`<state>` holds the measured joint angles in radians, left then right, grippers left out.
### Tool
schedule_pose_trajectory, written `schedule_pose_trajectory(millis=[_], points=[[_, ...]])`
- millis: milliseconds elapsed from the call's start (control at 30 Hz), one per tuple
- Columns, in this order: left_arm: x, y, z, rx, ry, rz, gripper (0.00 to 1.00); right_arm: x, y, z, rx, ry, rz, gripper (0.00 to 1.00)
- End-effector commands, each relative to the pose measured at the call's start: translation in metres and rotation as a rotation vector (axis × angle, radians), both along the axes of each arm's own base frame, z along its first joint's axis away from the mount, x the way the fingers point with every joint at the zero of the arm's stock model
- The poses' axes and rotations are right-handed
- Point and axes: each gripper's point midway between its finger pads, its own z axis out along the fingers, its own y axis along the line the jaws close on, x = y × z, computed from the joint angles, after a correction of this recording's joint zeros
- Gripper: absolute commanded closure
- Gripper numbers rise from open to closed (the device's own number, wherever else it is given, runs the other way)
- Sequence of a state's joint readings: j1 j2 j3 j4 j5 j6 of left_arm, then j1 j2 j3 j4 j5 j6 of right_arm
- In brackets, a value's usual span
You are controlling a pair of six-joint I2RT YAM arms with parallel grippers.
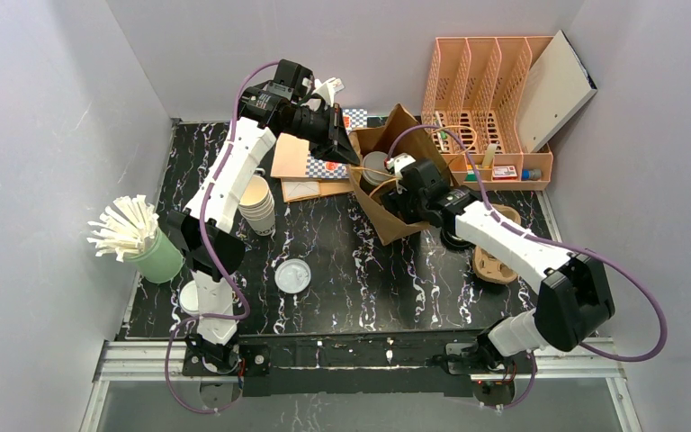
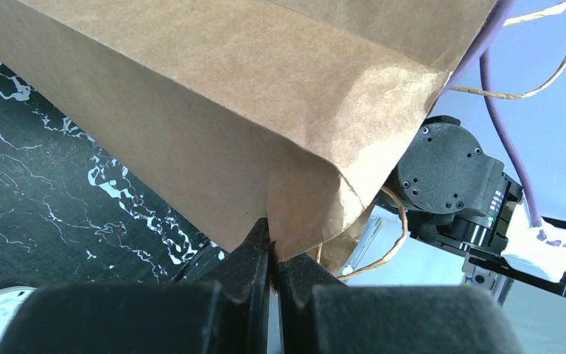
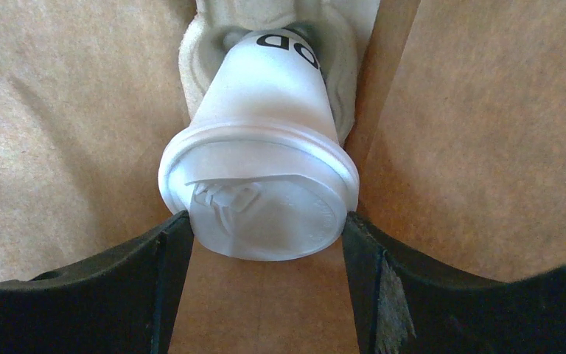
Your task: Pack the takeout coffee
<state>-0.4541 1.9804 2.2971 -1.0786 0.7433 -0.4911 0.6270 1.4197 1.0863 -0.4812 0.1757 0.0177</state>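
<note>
One lidded cup (image 3: 261,110): pale cream side bearing black letters "OD", white sip lid (image 3: 265,203) facing the camera. Base seated in a moulded pulp carrier (image 3: 343,59). Brown paper bag (image 3: 66,110) walls on either side. The right gripper (image 3: 263,221) has black fingers (image 3: 168,254) flanking the lid, each touching its rim.

Paper bag (image 1: 385,225) interior is tight: the right gripper (image 3: 265,220) sits inside with a finger touching each side of the lidded cup (image 3: 258,147), brown walls close on both sides, and the pulp tray (image 3: 205,51) is behind the cup. The left gripper (image 2: 271,240) pinches the bag's edge, its arm spanning the far-left table with the cup stack (image 1: 258,205) just beside it. The table (image 1: 369,279) is open front centre apart from a clear lid (image 1: 294,274); the right side is crowded by the right arm, a pulp carrier (image 1: 495,261) and an orange rack (image 1: 486,99) behind.
</note>
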Motion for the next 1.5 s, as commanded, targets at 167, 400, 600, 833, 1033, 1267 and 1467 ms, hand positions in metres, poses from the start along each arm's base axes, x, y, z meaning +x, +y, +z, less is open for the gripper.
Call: schedule_pose_trajectory(millis=[167, 400, 600, 833, 1033, 1267, 1467], points=[[-0.026, -0.001, 0.027, -0.062, 0.000, -0.056, 1.00, -0.021, -0.010, -0.035, -0.064, 0.169, -0.020, 0.49], [-0.025, 0.000, 0.027, -0.059, -0.019, -0.056, 1.00, -0.011, -0.006, -0.010, -0.032, 0.105, -0.016, 0.49], [-0.015, 0.010, 0.028, 0.001, -0.154, -0.033, 1.00, -0.012, -0.005, 0.008, -0.010, 0.092, -0.018, 0.46], [-0.018, 0.011, 0.032, -0.019, -0.225, -0.035, 1.00, -0.021, -0.004, 0.008, 0.010, 0.113, 0.000, 0.46], [-0.022, 0.009, 0.030, -0.016, -0.214, -0.055, 1.00, -0.022, 0.000, 0.020, 0.031, 0.119, 0.004, 0.46], [-0.026, 0.006, 0.021, 0.049, -0.301, -0.097, 1.00, -0.030, -0.006, 0.017, 0.023, 0.106, 0.013, 0.46], [-0.025, -0.002, 0.022, 0.115, -0.437, -0.113, 1.00, -0.040, -0.003, 0.020, 0.027, 0.040, 0.037, 0.48]])
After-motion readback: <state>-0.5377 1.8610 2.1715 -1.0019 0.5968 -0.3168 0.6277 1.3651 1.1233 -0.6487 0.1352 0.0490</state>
